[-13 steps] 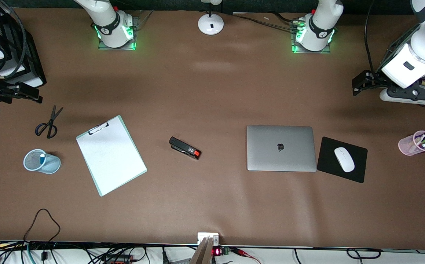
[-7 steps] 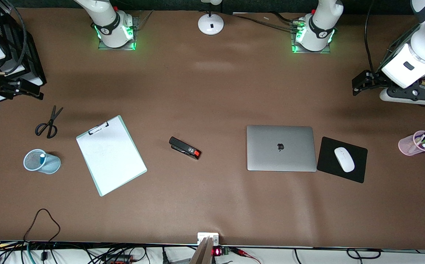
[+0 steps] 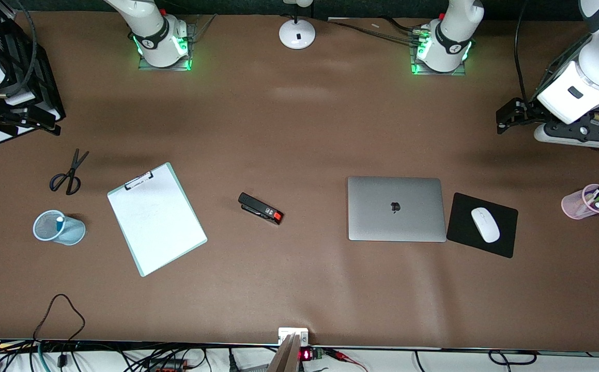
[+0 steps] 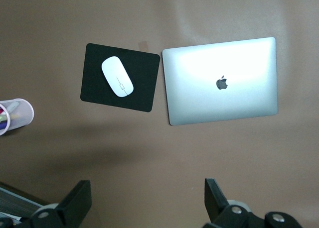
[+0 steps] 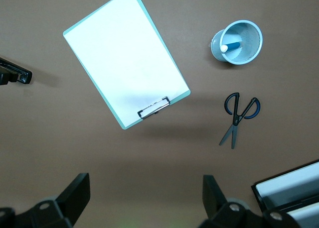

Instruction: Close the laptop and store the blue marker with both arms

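Observation:
The laptop [image 3: 396, 208] lies shut on the table, lid up with the apple logo showing; it also shows in the left wrist view [image 4: 222, 81]. The blue marker [image 3: 60, 222] stands inside a light-blue mesh cup [image 3: 74, 233] at the right arm's end, and shows in the right wrist view [image 5: 231, 46] too. My left gripper [image 3: 504, 122] hangs open and empty above the table near the left arm's end [image 4: 148, 203]. My right gripper [image 3: 46, 126] hangs open and empty above the table's right-arm end [image 5: 147, 200].
A clipboard [image 3: 156, 218] and a black stapler [image 3: 260, 208] lie between cup and laptop, and scissors near the cup. A black mouse pad [image 3: 459, 227] with a white mouse [image 3: 485, 224] sits beside the laptop. A pink cup of markers [image 3: 578, 204] stands toward the left arm's end.
My right gripper has drifted a little toward the robots' side of the table. My left arm has shifted only slightly. Nothing on the table has moved.

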